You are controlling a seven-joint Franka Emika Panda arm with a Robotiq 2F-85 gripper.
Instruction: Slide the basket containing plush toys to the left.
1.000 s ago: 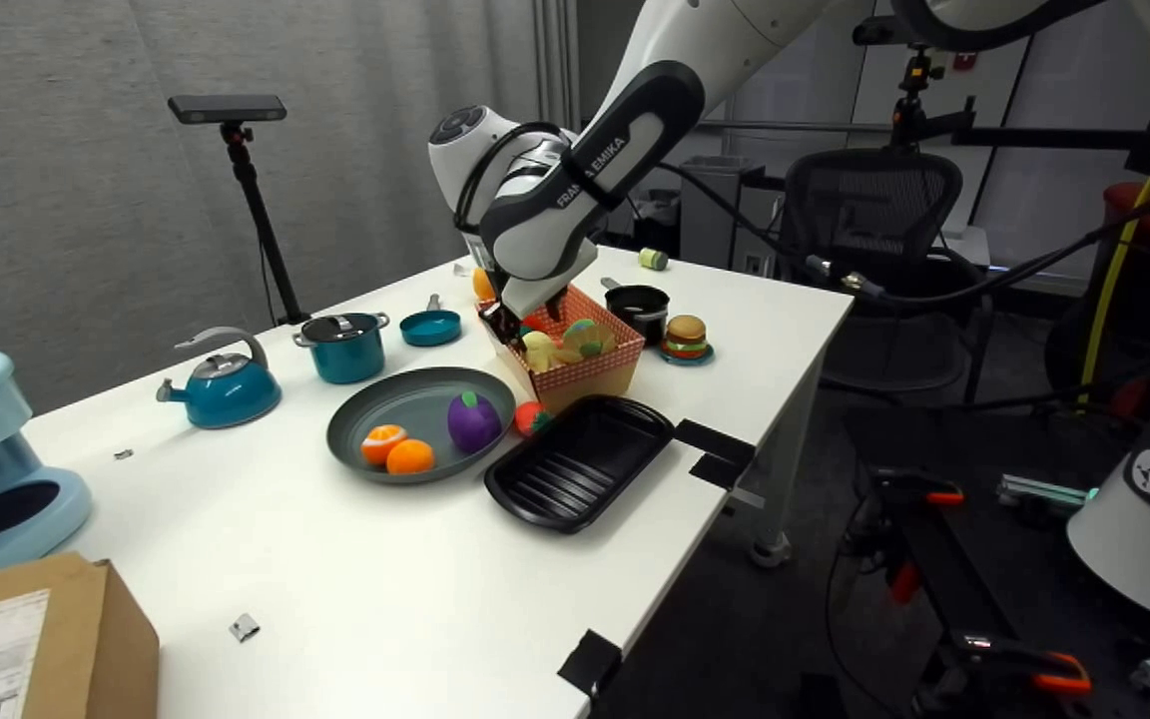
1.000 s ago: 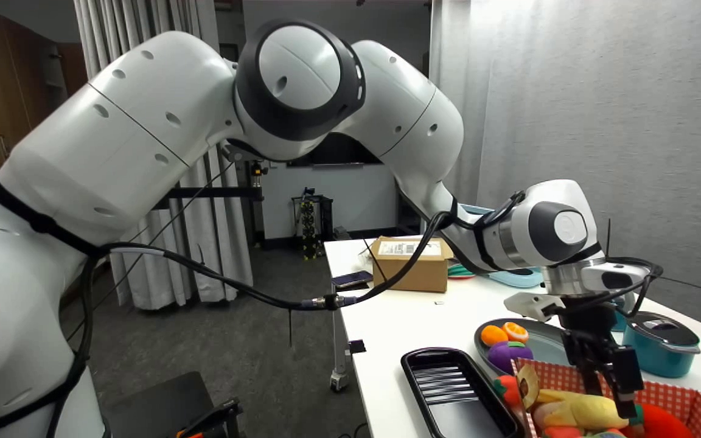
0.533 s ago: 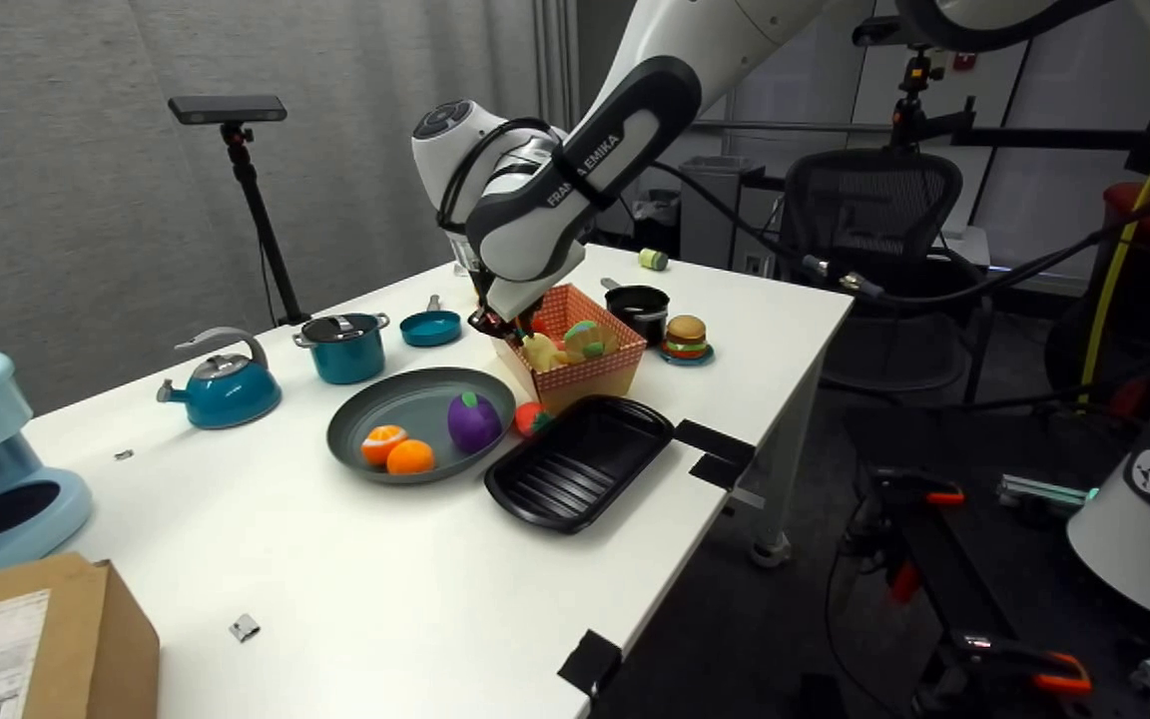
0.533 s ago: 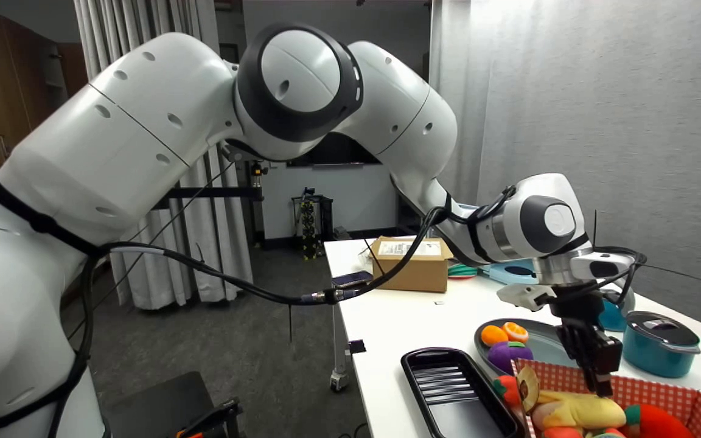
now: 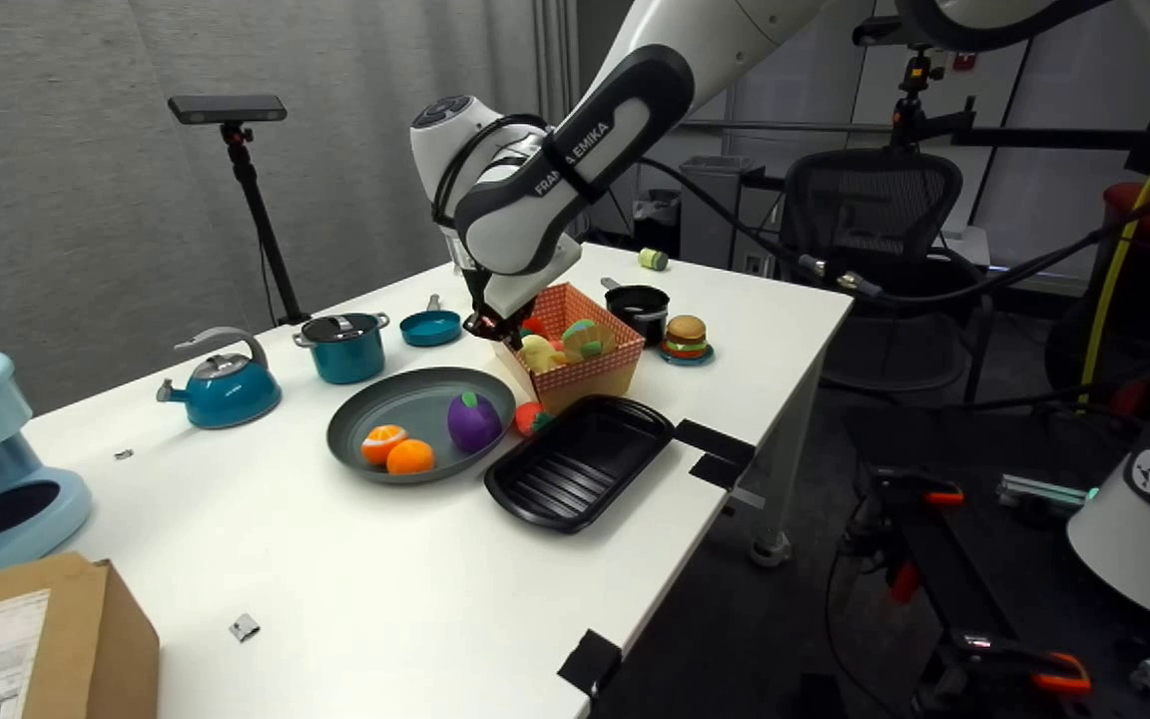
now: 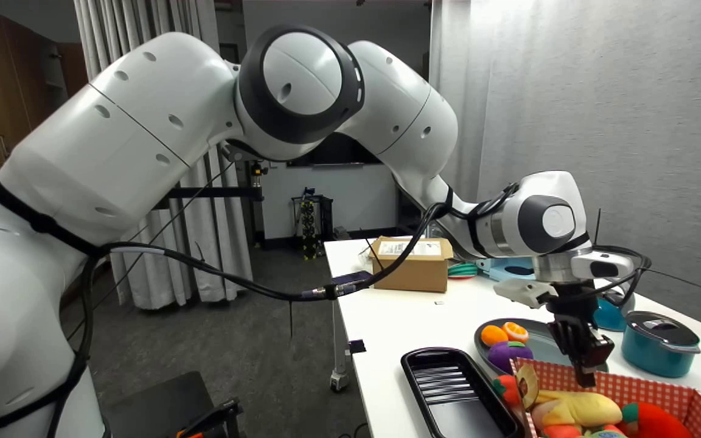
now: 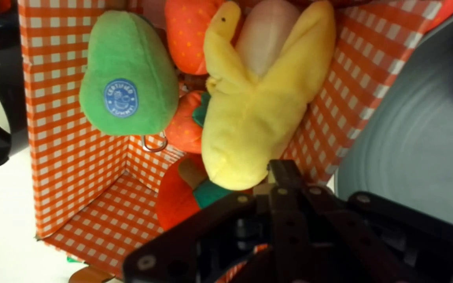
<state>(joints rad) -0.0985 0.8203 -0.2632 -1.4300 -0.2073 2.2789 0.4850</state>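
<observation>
A pleated curtain (image 6: 168, 286) hangs over the dark grey floor (image 6: 265, 365)

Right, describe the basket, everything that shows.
The basket stands upright on the table, rectangular and open, its sides flaring outward. Inside it is checked red and white; outside, below a checked band, plain tan, like card. Yellow, green and red plush toys lie in it. The tray and plate are close by. The hand overlaps one wall in both exterior views; contact is unclear.

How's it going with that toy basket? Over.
Gripper shut at rim of gingham basket, hold unclear. Plush banana inside. Grey plate close by, possibly blocking.
</observation>
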